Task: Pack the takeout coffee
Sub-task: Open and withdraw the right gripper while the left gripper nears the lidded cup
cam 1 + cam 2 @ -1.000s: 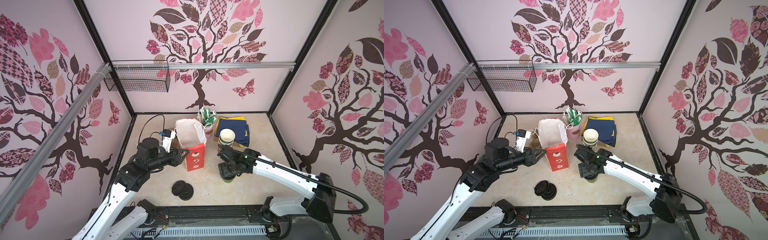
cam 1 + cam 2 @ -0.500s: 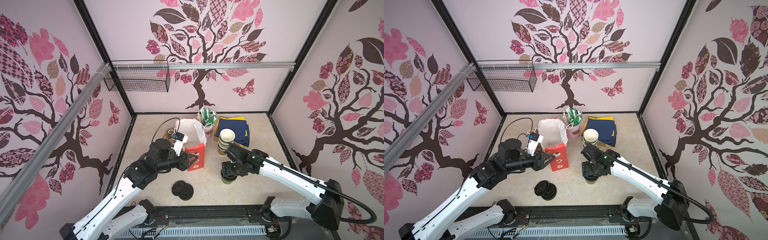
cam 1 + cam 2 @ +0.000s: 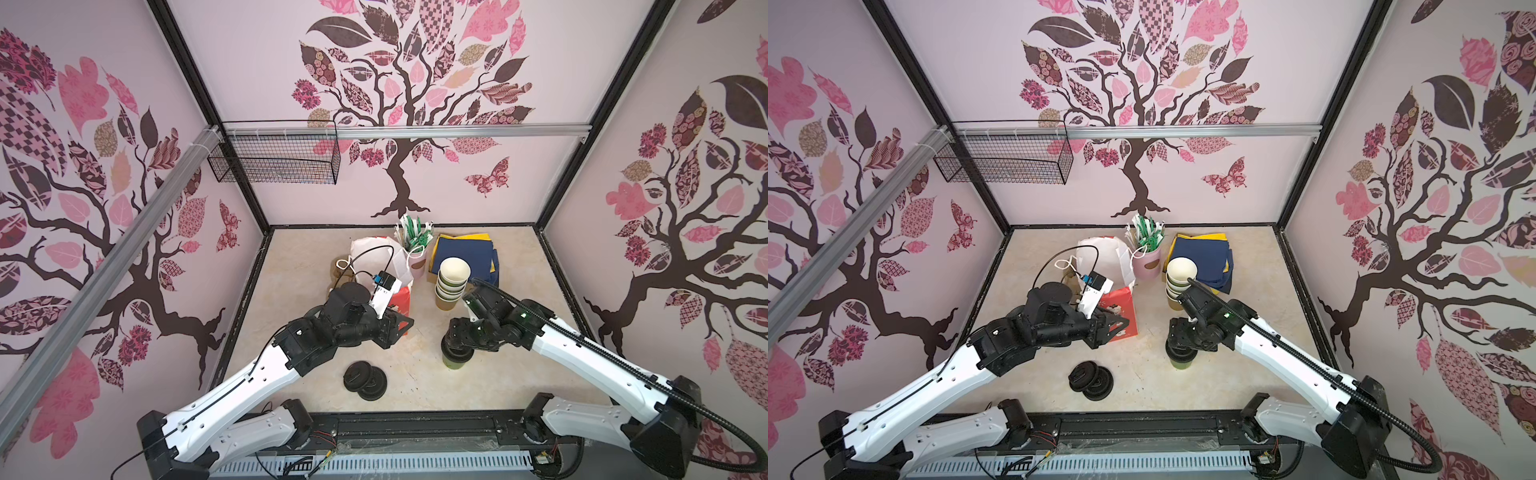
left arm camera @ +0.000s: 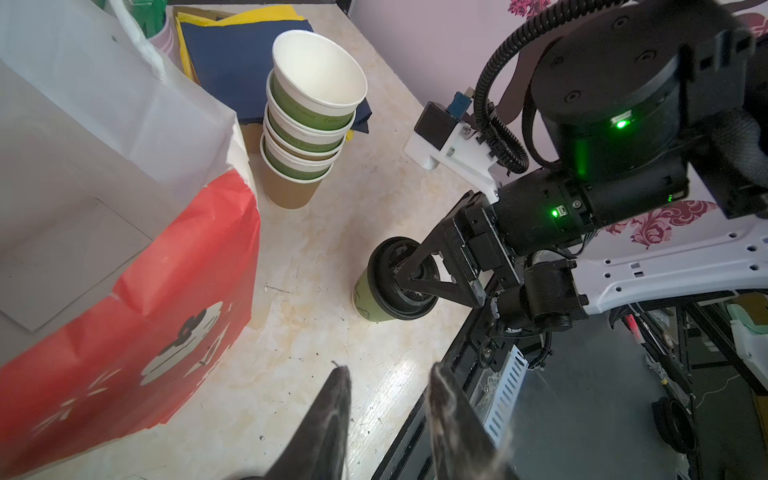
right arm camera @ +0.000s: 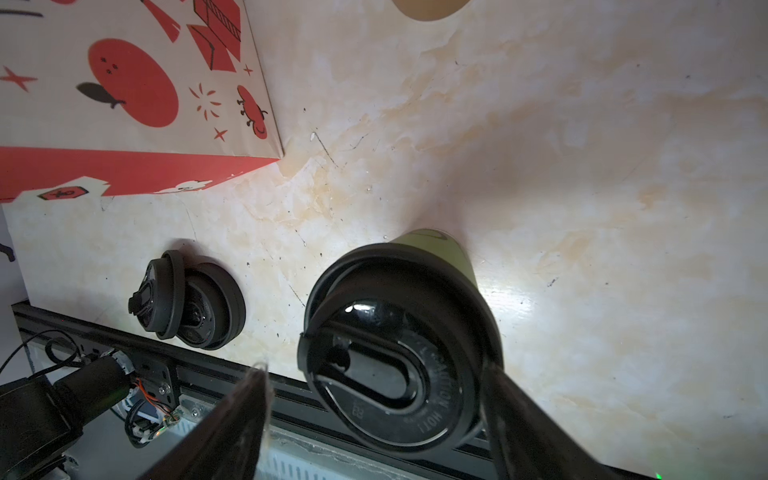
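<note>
One takeout coffee cup (image 3: 457, 362) (image 3: 1181, 364), green with a black sip lid (image 5: 399, 353), stands upright on the beige table right of centre. My right gripper (image 3: 455, 337) (image 3: 1177, 337) (image 5: 374, 368) hangs just over it, open, with a finger on either side of the lid; one finger stands clear of the rim. In the left wrist view the same cup (image 4: 374, 299) sits under that gripper. My left gripper (image 3: 401, 325) (image 3: 1121, 325) (image 4: 386, 370) hovers by the front of the red-and-white paper bag (image 3: 405, 297) (image 3: 1121, 307), open with nothing between its fingers.
Two loose black lids (image 3: 365, 380) (image 3: 1091, 381) (image 5: 187, 307) lie near the front edge. A stack of empty cups (image 3: 452, 282) (image 3: 1179, 278) (image 4: 307, 137) stands behind the right gripper. Blue napkins (image 3: 469, 249) and a pink cup of stirrers (image 3: 415, 257) sit at the back.
My left arm has swung right from the bag's left side to its front, its jaws narrowing a little. The right gripper has stayed over the lidded cup.
</note>
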Robot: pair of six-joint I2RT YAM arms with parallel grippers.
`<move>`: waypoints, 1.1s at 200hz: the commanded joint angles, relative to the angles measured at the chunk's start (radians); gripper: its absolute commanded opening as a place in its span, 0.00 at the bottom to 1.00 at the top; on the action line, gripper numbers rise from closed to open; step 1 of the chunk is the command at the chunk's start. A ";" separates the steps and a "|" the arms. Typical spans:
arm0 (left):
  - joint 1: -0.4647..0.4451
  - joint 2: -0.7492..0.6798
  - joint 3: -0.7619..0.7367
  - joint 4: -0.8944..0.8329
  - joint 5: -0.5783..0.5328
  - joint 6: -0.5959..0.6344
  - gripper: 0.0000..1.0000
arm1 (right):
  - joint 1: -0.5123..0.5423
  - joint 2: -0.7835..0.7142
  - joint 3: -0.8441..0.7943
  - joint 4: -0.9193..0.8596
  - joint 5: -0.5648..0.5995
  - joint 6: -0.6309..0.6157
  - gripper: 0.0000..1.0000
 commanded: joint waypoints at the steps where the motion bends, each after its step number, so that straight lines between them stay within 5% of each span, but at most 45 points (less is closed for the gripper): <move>1: -0.004 -0.003 0.000 0.029 -0.018 0.028 0.35 | -0.008 -0.038 0.038 -0.032 0.030 0.017 0.81; 34: -0.010 0.017 0.009 0.050 0.003 0.007 0.35 | -0.010 -0.071 0.101 -0.147 0.155 0.037 0.76; 72: -0.121 0.124 0.081 0.019 -0.030 0.037 0.37 | -0.010 -0.173 0.077 -0.291 0.188 0.096 0.74; 132: -0.123 0.367 0.263 -0.066 -0.008 0.019 0.42 | -0.023 -0.375 -0.129 -0.268 0.073 0.255 0.69; 184: -0.123 0.552 0.388 -0.173 -0.023 -0.017 0.46 | -0.045 -0.497 -0.267 -0.052 -0.109 0.251 0.56; 220: -0.123 0.641 0.433 -0.212 -0.011 -0.032 0.46 | -0.046 -0.467 -0.296 -0.016 -0.121 0.222 0.51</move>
